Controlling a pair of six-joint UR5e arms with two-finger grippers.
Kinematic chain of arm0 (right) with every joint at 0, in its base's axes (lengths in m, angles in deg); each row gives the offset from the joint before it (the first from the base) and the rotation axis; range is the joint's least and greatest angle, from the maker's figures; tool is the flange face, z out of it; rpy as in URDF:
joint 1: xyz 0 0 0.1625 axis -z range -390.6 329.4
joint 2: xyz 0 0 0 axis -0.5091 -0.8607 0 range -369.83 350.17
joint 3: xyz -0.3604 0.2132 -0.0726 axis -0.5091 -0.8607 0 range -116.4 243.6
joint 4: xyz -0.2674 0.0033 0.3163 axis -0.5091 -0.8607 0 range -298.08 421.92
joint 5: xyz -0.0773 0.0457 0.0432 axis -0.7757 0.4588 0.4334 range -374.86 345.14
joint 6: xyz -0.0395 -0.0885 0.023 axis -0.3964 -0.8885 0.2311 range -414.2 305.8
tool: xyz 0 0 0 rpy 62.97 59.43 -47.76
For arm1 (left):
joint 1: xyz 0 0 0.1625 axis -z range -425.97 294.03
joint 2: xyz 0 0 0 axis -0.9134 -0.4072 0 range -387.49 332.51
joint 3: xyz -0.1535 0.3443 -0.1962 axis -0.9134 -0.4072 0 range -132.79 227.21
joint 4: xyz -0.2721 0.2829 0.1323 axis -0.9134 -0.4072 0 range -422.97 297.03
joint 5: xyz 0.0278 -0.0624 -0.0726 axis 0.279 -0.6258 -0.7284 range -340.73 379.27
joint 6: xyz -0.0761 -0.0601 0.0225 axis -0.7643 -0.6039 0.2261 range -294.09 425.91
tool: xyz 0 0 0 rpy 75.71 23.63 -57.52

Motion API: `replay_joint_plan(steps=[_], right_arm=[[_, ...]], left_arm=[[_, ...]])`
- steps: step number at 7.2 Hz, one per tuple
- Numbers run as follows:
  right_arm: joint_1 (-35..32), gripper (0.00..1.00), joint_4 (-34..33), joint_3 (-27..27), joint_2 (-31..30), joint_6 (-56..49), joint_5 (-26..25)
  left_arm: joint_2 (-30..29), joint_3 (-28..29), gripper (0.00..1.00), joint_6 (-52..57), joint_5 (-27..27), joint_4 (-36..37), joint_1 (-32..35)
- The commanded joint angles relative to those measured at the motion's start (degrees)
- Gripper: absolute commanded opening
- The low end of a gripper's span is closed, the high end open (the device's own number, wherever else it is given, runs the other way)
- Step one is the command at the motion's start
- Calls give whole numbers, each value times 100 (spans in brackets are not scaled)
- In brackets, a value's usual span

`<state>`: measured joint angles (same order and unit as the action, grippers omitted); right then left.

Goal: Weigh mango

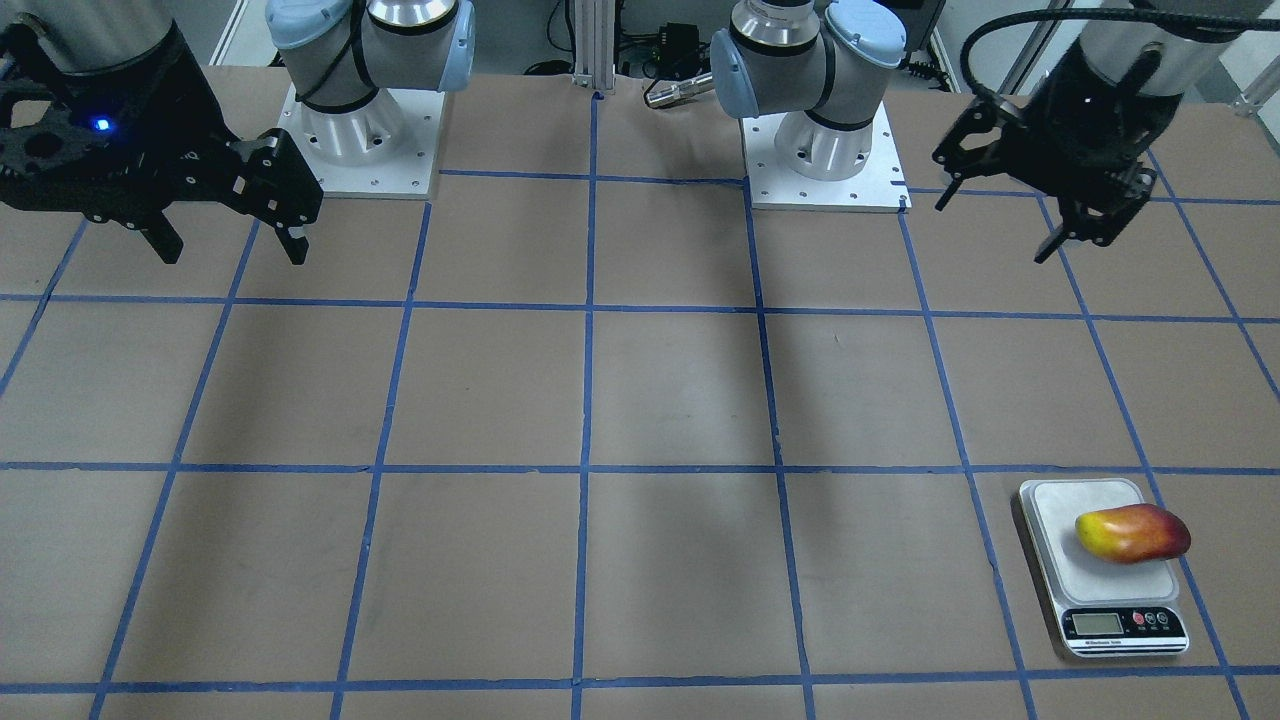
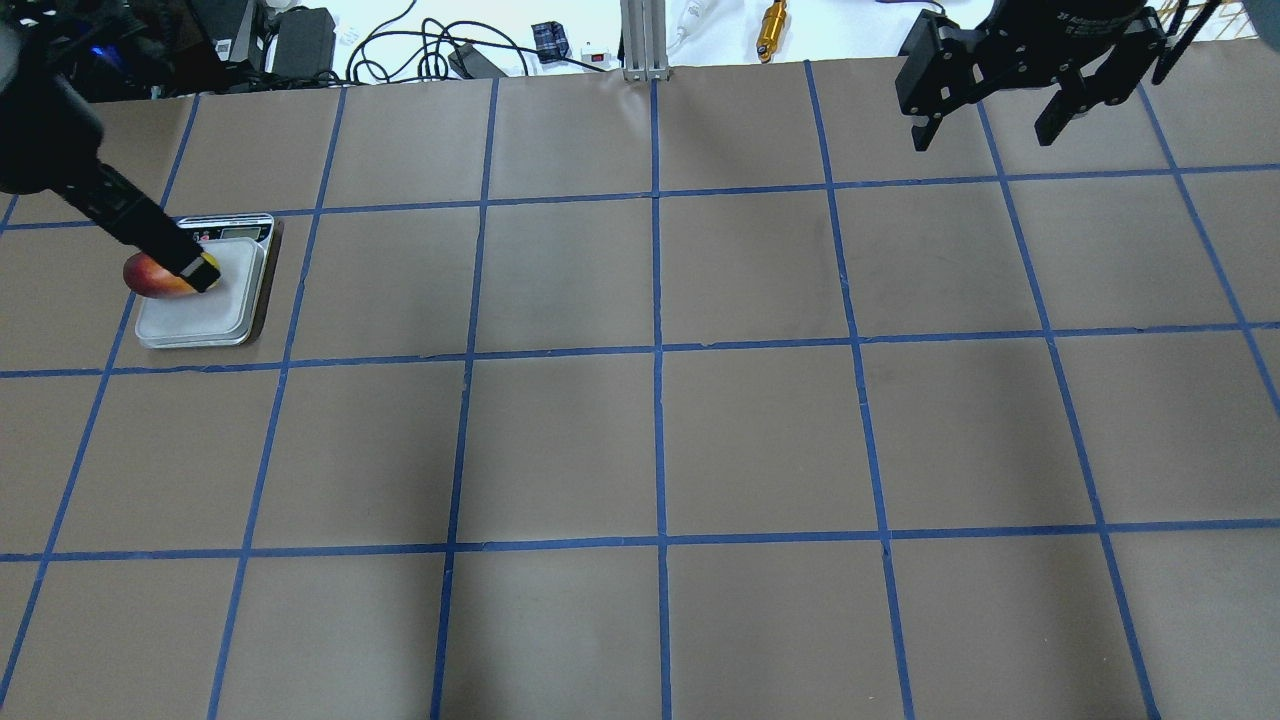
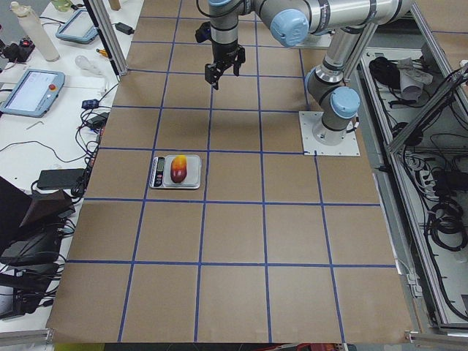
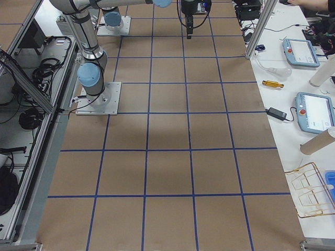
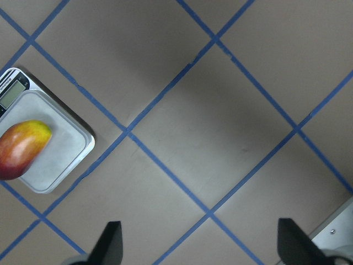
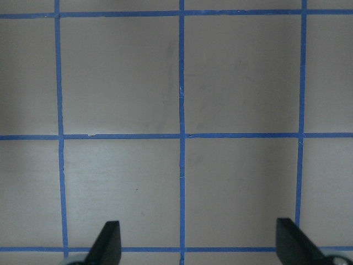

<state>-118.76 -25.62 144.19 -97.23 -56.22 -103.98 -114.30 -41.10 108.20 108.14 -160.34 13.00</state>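
The mango (image 1: 1133, 533), yellow at one end and red-orange at the other, lies on its side on the white platform of a small digital scale (image 1: 1100, 600). It also shows in the left wrist view (image 5: 22, 148) on the scale (image 5: 60, 160), and in the overhead view (image 2: 150, 278). My left gripper (image 1: 1040, 210) is open and empty, high above the table and well apart from the mango; its fingertips (image 5: 113, 245) frame bare table. In the overhead view one of its fingers (image 2: 150, 232) crosses in front of the mango. My right gripper (image 1: 235, 245) is open and empty over the far side (image 6: 201, 243).
The table is brown paper with a blue tape grid. The two arm bases (image 1: 365, 150) (image 1: 825, 155) stand at the robot's edge. Cables and small tools (image 2: 770, 25) lie beyond the far edge. Teach pendants (image 3: 33, 91) sit on a side table.
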Motion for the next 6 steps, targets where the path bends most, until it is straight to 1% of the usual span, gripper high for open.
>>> replay_joint_plan(steps=[1,3,4,5,6], right_arm=[[0,100,0,0,-5,0,0],[0,100,0,0,-5,0,0],[0,100,0,0,-5,0,0],[0,100,0,0,-5,0,0],[0,100,0,0,-5,0,0]], left_arm=[[-81,-3,100,-1780,-10,86,775],[-160,15,100,-3290,-10,244,1267],[-222,32,100,-3846,-1,506,1365],[-275,67,100,-4112,7,683,1375],[-284,85,100,-4167,86,710,1375]])
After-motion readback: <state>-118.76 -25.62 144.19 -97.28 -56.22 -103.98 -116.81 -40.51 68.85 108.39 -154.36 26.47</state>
